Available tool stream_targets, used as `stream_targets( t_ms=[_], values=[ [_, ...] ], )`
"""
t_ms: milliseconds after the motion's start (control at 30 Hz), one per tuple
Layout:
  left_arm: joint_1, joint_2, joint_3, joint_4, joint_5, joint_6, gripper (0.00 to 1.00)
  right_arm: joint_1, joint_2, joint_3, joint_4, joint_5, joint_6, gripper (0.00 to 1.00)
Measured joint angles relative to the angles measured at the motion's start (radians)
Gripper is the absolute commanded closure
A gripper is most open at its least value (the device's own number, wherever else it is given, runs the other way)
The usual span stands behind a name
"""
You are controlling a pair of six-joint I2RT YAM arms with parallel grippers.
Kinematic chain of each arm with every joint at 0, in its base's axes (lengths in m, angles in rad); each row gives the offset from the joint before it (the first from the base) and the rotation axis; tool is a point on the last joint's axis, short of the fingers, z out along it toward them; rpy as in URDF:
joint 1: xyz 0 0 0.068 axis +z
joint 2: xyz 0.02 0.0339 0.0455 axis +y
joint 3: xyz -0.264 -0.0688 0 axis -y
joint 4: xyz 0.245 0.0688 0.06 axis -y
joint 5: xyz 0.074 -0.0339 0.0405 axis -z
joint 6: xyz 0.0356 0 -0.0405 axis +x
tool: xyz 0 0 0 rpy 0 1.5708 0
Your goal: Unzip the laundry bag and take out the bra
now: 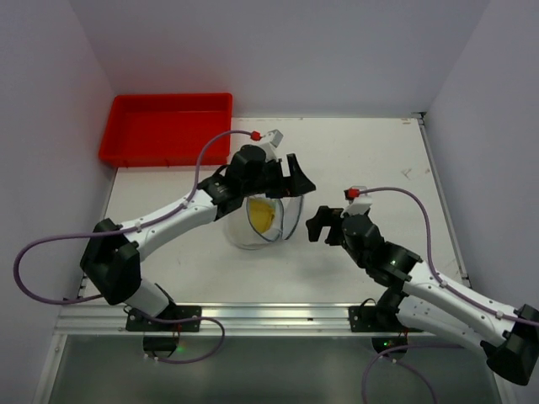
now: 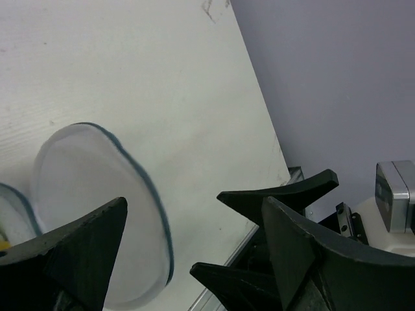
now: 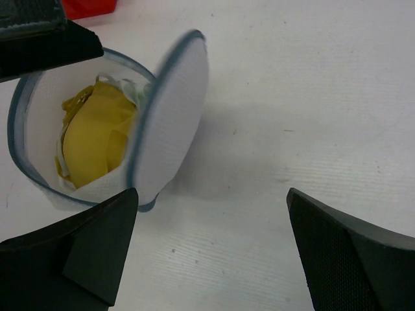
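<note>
Right end effector gapes beside laundry bag.

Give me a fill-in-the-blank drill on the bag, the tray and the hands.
1. The bra inside the bag is ____ in colour.
2. The tray at the table's far left corner is ____ in colour.
3. The right hand is open and holds ____.
4. The hand over the bag's rim is the ____ one.

Missing words: yellow; red; nothing; left.

laundry bag unzipped, flap raised, yellow bra inside; right gripper spread wide, near bag.
</note>
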Motion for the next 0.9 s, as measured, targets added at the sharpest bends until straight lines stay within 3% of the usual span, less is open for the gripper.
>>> stream_targets(
  t_ms=[133, 300, 433, 633, 900],
  values=[
    [-0.037, 0.023, 0.043, -0.023, -0.029, 0.03, 0.06, -0.002, -0.122, -0.066, -0.002, 0.021, 0.016, 0.01],
    [-0.032, -0.032, 0.065, -0.103, -0.128, 0.084, 0.06, -0.005, -0.142, -0.077, 0.032, -0.014, 0.016, 0.01],
    [-0.027, -0.089, 0.051, -0.167, -0.229, 0.112, 0.08, -0.007, -0.007, -0.031, 0.056, -0.089, 0.019, 0.01],
    [0.002, -0.188, -0.104, -0.239, -0.322, 0.116, 0.09, -0.082, 0.239, 0.073, 0.097, -0.222, 0.036, 0.01],
    [0.009, -0.322, -0.224, -0.323, -0.407, 0.116, 0.09, -0.262, 0.528, 0.211, 0.216, -0.476, -0.039, 0.16]
  ],
)
